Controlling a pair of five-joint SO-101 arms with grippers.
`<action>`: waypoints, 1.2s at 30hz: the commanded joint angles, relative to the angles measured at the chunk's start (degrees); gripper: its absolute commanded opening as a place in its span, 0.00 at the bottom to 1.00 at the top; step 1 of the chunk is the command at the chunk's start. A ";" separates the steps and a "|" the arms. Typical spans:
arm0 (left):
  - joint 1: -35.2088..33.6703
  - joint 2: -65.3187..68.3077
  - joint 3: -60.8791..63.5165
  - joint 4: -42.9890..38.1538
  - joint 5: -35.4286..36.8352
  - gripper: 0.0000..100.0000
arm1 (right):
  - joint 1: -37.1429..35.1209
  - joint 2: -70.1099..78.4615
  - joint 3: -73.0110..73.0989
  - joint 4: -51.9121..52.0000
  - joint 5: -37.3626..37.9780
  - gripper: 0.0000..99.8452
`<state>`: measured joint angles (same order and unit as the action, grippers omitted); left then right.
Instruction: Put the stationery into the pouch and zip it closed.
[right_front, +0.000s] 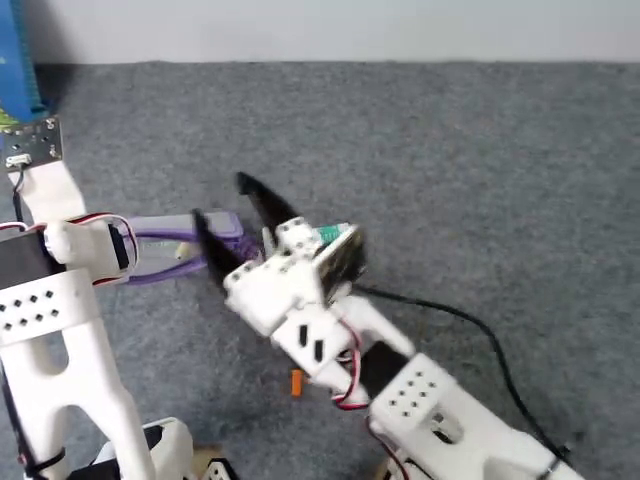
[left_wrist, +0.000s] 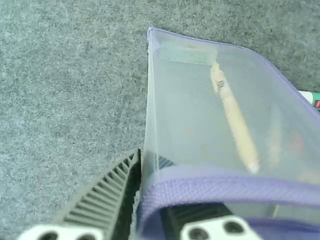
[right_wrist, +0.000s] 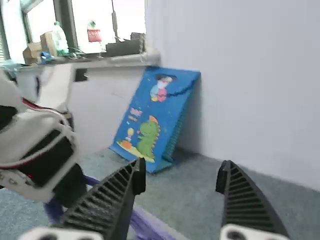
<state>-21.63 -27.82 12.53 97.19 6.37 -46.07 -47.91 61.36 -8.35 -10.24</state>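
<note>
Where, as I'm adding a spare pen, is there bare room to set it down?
The grey table is bare right of the right gripper, up to the wall. Crowded at the pouch, held by the left gripper.

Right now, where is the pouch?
In the high view the pouch is left of centre, between the two arms, beside the open right claw. The left wrist view shows the left claw pinching its purple-trimmed edge.

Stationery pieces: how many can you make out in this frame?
2. A pale pencil lies inside the pouch; a green-and-white marker lies on the carpet just outside it. Fainter shapes in the pouch may be more.
</note>
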 joint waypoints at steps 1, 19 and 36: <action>-2.20 -0.44 -0.13 -1.23 -0.44 0.01 | 7.52 -4.97 -8.53 22.37 -7.91 0.23; -7.38 -0.44 -0.04 -1.32 -2.46 0.01 | 16.66 36.79 -27.52 52.79 -10.81 0.23; -7.38 -0.44 4.53 -5.98 -2.99 0.01 | 11.82 61.23 -42.81 52.88 -13.45 0.23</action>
<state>-28.84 -28.53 16.92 92.79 4.62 -32.70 13.54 21.45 44.31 -23.08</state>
